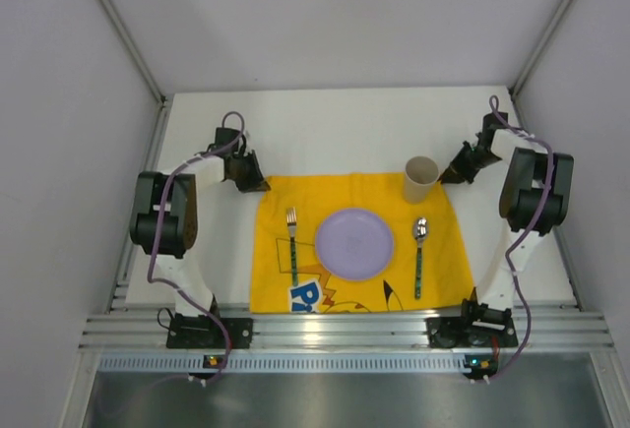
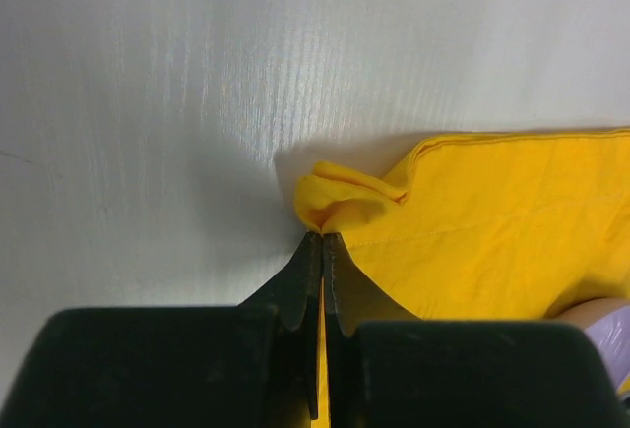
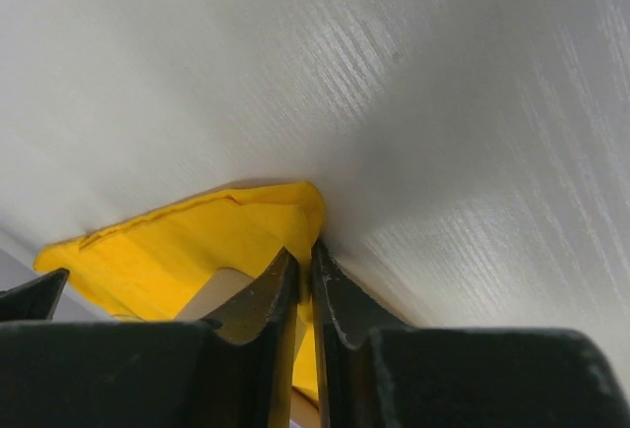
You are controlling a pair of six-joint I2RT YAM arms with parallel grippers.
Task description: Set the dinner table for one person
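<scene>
Left gripper (image 2: 322,238), right gripper (image 3: 306,251) pinch mat (image 1: 448,256) corners — dinner table (image 1: 335,133) beyond.

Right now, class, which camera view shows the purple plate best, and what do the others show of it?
The top external view: the whole purple plate shows, on the yellow mat between fork and spoon. Left wrist: only a lilac sliver, probably its rim. Right wrist: none of it.

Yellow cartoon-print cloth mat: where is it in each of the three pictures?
Top view: the yellow cartoon-print cloth mat lies mid-table, under the round purple plate.
Left wrist view: right half, its bunched corner pinched in the left hand.
Right wrist view: lower left, a corner pinched in the right hand.
Shared landmark: the matte white tabletop.
</scene>
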